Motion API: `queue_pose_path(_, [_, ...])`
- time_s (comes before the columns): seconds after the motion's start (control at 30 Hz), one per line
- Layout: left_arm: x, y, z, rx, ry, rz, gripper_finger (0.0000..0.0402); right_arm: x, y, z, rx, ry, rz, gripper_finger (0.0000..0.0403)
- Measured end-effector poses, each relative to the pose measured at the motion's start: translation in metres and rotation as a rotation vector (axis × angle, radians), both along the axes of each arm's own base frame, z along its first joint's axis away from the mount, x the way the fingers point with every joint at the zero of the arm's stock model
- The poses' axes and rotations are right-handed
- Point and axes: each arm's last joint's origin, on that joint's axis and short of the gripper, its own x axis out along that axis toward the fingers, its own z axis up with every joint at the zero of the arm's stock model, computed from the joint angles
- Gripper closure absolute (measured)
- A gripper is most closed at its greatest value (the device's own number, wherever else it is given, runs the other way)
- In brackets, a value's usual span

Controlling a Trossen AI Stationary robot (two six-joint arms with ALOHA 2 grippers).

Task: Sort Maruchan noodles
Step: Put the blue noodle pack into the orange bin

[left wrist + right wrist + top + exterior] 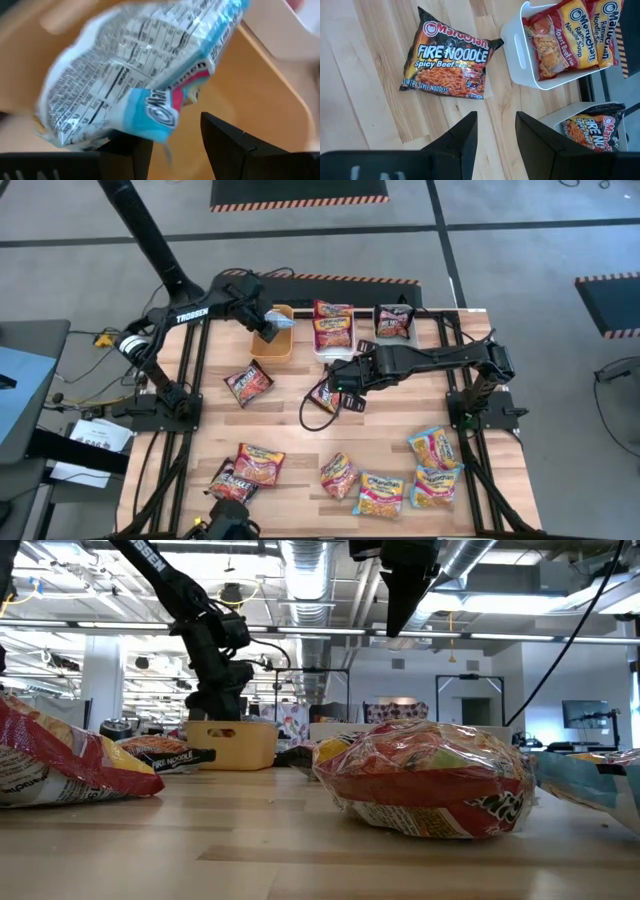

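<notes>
Hovering over orange bin, left gripper has released blue packet; right gripper apart above Fire Noodle packet.

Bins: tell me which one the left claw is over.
The orange bin, leftmost of the three; the left claw hovers above it, having released a blue-and-white packet. The other two bins hold red and black packets.

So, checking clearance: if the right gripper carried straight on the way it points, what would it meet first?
Probably the bare wooden tabletop between its open fingers; the dark Fire Noodle plastic packet lies just beyond.
</notes>
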Motion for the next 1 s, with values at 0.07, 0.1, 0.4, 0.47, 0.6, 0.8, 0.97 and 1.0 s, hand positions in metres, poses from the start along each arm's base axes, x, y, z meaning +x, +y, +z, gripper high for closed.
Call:
queue_pose_path(0.07, [0.0,0.004,0.002,0.032,-0.015,0.027,0.0247,0.0,0.0,0.0,0.0,0.0,0.0,0.0246])
queue_pose_path(0.1, [0.001,0.006,0.003,0.05,-0.029,0.039,0.0247,0.0,0.0,0.0,0.0,0.0,0.0,0.0246])
queue_pose_path(0.4, [0.001,0.015,0.008,0.068,-0.116,0.15,0.0247,0.0,0.0,0.0,-0.001,-0.001,-0.001,0.0246])
queue_pose_path(0.47, [-0.001,0.017,0.008,0.067,-0.114,0.194,0.0247,0.0,0.0,0.0,-0.001,-0.002,-0.001,0.0246])
queue_pose_path(0.6, [-0.007,0.022,0.008,0.056,-0.12,0.284,0.0247,0.0,0.0,0.0,0.003,-0.01,-0.014,0.0246])
queue_pose_path(0.8, [-0.008,0.022,0.008,0.001,-0.167,0.243,0.0247,0.0,0.0,0.0,0.003,-0.011,-0.016,0.0246])
queue_pose_path(0.97, [-0.005,0.019,0.009,-0.077,-0.252,0.144,0.0247,0.0,0.0,0.0,0.003,-0.011,-0.016,0.0246])
queue_pose_path(1.0, [-0.004,0.018,0.009,-0.085,-0.261,0.136,0.0247,0.0,0.0,0.0,0.004,-0.011,-0.016,0.0246])
